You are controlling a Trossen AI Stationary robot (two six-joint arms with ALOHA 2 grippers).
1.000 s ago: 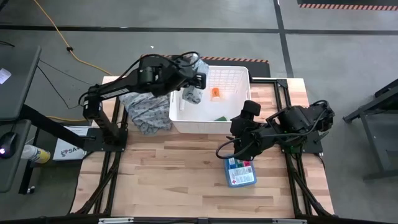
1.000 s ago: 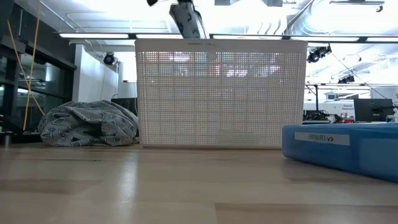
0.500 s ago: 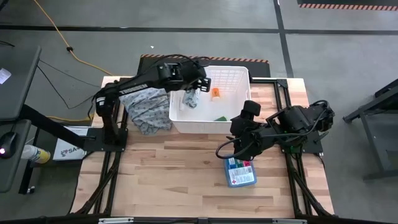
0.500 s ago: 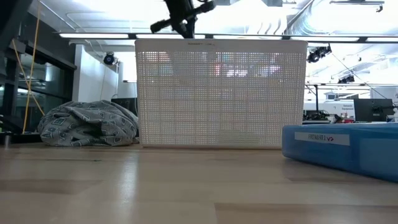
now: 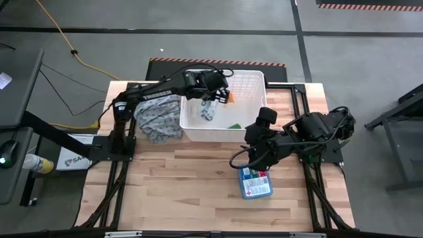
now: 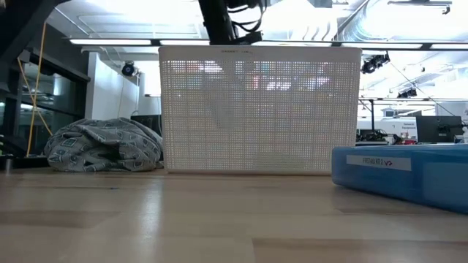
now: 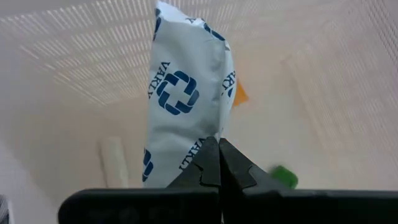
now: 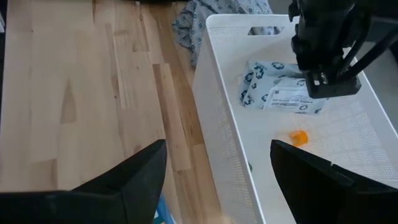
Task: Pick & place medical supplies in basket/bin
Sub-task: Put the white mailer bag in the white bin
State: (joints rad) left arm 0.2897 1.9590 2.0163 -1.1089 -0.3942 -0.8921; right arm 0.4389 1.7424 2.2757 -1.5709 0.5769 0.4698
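A: Hanging inside the white basket [image 5: 254,86], the wipes pack [image 7: 186,106] is pinched at one edge by the left end effector [image 7: 219,163], fingers pressed together on it. Why so high?

B: I think it must clear the walls, then drop beside the orange bottle [image 5: 229,98] and green tube [image 5: 234,125].

A: And the right end effector [image 8: 217,177]?

B: Its fingers are spread and hold nothing; it waits over the counter [image 5: 185,178], near the blue box [image 5: 256,183], which lies outside the basket.
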